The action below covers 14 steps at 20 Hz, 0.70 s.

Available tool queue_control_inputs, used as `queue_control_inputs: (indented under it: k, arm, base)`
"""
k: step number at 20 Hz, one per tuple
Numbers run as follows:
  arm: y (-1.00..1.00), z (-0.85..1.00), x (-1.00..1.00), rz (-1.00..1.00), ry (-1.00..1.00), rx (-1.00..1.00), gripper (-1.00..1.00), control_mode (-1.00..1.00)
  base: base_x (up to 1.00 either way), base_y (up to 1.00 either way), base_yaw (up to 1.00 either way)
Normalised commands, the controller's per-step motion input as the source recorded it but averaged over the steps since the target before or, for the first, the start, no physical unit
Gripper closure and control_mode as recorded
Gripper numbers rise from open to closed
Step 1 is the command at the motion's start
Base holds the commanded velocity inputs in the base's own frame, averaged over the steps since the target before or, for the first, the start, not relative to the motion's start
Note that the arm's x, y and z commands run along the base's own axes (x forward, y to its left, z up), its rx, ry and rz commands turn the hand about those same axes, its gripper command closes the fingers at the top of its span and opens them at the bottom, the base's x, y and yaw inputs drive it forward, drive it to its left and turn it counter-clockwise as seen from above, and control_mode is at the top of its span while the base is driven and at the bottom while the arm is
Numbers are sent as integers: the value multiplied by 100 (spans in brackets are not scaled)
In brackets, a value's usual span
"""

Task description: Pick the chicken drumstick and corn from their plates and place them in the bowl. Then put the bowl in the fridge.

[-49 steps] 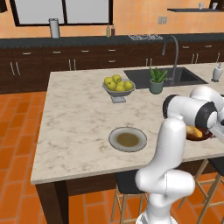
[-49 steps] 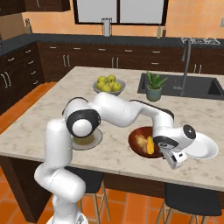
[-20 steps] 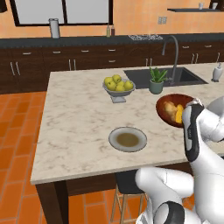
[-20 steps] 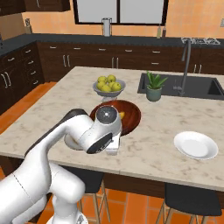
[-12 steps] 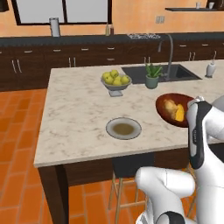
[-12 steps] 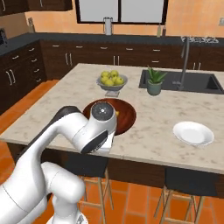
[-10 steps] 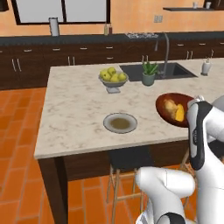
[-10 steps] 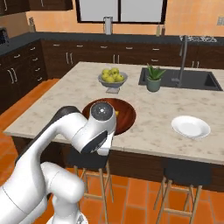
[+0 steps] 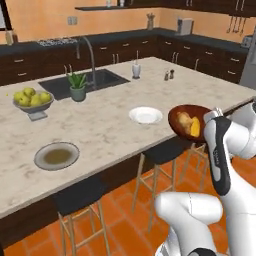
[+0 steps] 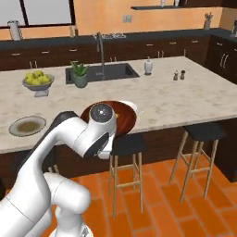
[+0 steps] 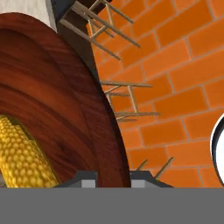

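My gripper (image 11: 113, 177) is shut on the rim of the dark reddish-brown wooden bowl (image 9: 181, 116) and holds it in the air off the island's front edge. In the bowl lie the golden-brown chicken drumstick (image 9: 183, 120) and the yellow corn (image 9: 195, 128). The hand view has the corn (image 11: 22, 153) close up on the bowl's inside (image 11: 52, 105). In the right base view the bowl (image 10: 126, 119) sits partly hidden behind my wrist. The grey plate (image 9: 56, 156) and the white plate (image 9: 145, 115) stay on the counter. A grey strip at the far right may be the fridge (image 9: 249, 67).
A footed bowl of yellow-green fruit (image 9: 32, 100), a potted plant (image 9: 77, 87), a sink with a tap (image 10: 102, 69) and small shakers (image 10: 178, 74) stand on the island. Bar stools (image 10: 202, 135) line its near side over the orange tile floor.
The whole picture has swung right along the island, so the base has moved. The bowl stays in the shut gripper and now hangs off the counter's front edge.
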Motion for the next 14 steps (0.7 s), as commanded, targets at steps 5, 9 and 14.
queue_control_inputs:
  k: [5,9,14]
  arm:
    - [0,0,0,0,0,0,100,100]
    - [0,0,0,0,0,0,100,100]
    - [0,0,0,0,0,0,100,100]
  base:
    - [0,0,-100]
    - [0,0,-100]
    - [-74,11,-77]
